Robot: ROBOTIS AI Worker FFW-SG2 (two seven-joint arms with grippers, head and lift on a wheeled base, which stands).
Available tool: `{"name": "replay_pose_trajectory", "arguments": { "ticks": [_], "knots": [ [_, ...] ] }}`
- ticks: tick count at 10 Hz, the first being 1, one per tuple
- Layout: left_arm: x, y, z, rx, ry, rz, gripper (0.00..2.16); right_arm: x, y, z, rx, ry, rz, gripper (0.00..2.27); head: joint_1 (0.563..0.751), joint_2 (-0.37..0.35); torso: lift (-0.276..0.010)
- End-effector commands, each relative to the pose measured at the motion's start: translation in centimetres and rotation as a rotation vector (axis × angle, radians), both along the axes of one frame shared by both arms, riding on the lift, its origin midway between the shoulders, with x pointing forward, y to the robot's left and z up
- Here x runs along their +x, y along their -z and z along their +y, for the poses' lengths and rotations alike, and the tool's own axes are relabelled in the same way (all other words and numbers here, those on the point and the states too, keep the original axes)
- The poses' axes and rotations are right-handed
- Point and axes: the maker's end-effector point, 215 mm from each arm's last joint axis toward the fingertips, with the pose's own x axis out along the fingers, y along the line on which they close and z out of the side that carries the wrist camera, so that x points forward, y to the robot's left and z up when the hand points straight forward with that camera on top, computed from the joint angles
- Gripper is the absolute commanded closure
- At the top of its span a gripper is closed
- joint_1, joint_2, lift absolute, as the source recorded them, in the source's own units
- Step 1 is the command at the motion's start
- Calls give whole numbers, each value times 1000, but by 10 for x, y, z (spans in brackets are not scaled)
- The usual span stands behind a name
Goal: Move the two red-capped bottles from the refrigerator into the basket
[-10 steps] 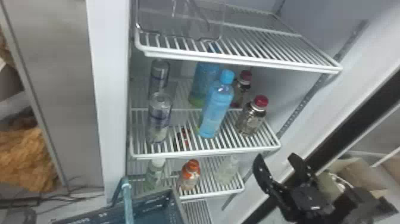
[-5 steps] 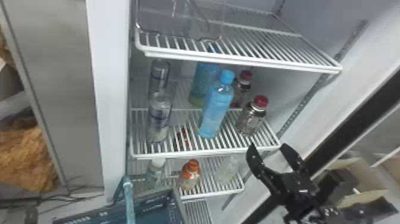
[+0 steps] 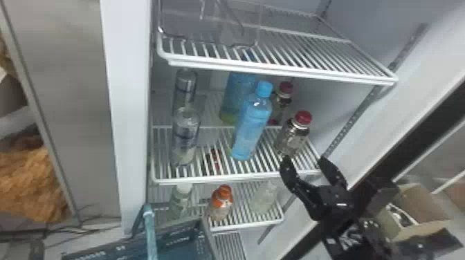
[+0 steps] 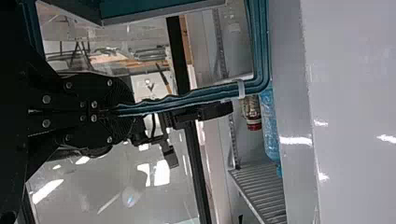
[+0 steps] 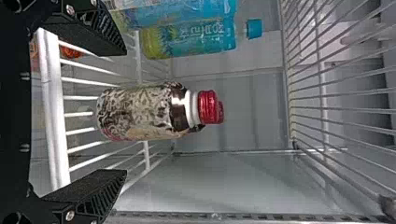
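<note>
Front red-capped bottle (image 3: 293, 137), dark-patterned, and rear red-capped bottle (image 3: 282, 101) stood upright, capped, on one refrigerator shelf (image 3: 221, 177). Blue basket (image 3: 176, 242), handle raised, was lower.

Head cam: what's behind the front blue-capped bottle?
Behind the front blue-capped bottle: a second blue bottle, its right side partly covered, and the rear red-capped bottle, its left side partly covered. Whatever sits directly behind the front bottle's body is hidden.

Open way from right end effector (image 3: 304, 160) to front red-capped bottle (image 3: 292, 138), blue bottle (image 3: 252, 124) left of it.
</note>
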Motion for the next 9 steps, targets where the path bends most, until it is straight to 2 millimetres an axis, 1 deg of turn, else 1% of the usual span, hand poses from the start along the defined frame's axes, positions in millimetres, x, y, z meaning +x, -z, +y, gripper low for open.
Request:
{"name": "replay_pose_trajectory", "arguments": {
  "ticks": [1,6,7,9],
  "knots": [
    [0,0,0,1,0,0,1202,10,2,2,7,-6,9,111,695,-350,0],
    [2,-2,0,-1,0,-5,1202,43,-4,2,9,-10,-17,111,695,-350,0],
    [2,-1,0,2,0,-4,1202,47,-9,0,-1,-2,-26,111,695,-350,0],
    [1,0,1,2,-2,0,1202,58,-8,-1,10,1,-28,111,695,-350,0]
  ]
}}
